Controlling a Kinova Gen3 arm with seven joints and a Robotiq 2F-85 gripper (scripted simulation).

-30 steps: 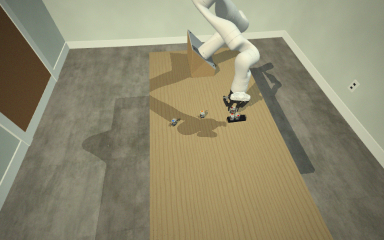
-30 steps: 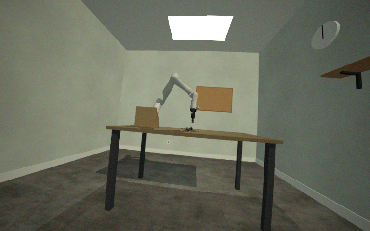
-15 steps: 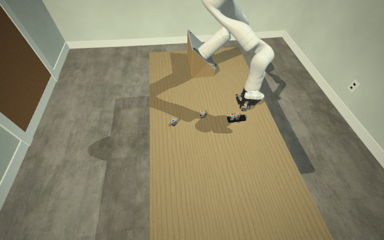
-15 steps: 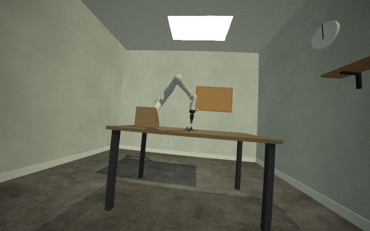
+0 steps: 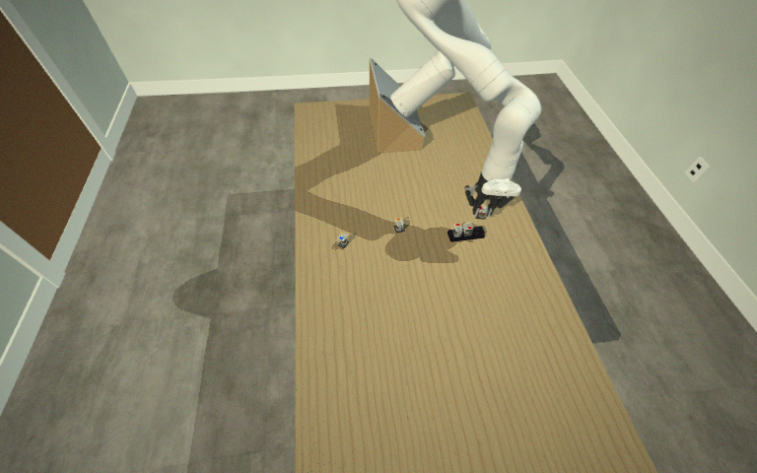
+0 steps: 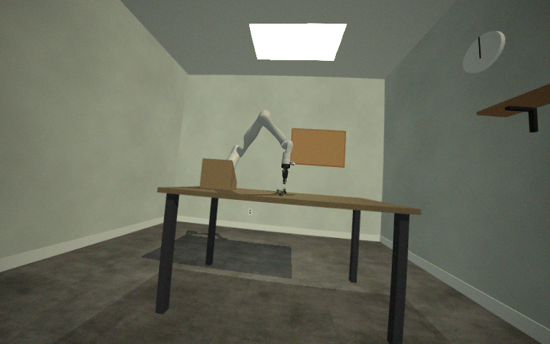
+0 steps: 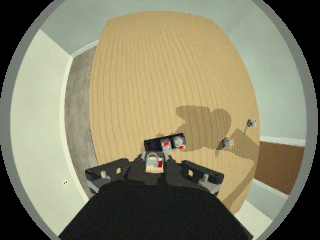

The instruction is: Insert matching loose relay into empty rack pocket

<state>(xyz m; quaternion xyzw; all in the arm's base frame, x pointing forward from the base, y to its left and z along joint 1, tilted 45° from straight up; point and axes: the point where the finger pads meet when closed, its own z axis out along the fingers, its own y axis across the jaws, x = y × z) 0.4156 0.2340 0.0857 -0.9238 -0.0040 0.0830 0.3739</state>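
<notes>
The black rack (image 5: 462,236) lies on the wooden table and holds two clear relays with red buttons; its third pocket stands empty. It also shows in the wrist view (image 7: 166,142). My gripper (image 5: 483,210) hangs above the table just behind the rack and is shut on a clear relay with a red button (image 7: 154,159). The held relay is in the air, off the table. In the exterior view the gripper (image 6: 284,179) is a small way above the table top.
A loose relay with an orange button (image 5: 399,224) stands left of the rack. A loose relay with a blue button (image 5: 342,240) lies further left. A brown wedge-shaped mount (image 5: 390,114) carries the arm's base at the table's far end.
</notes>
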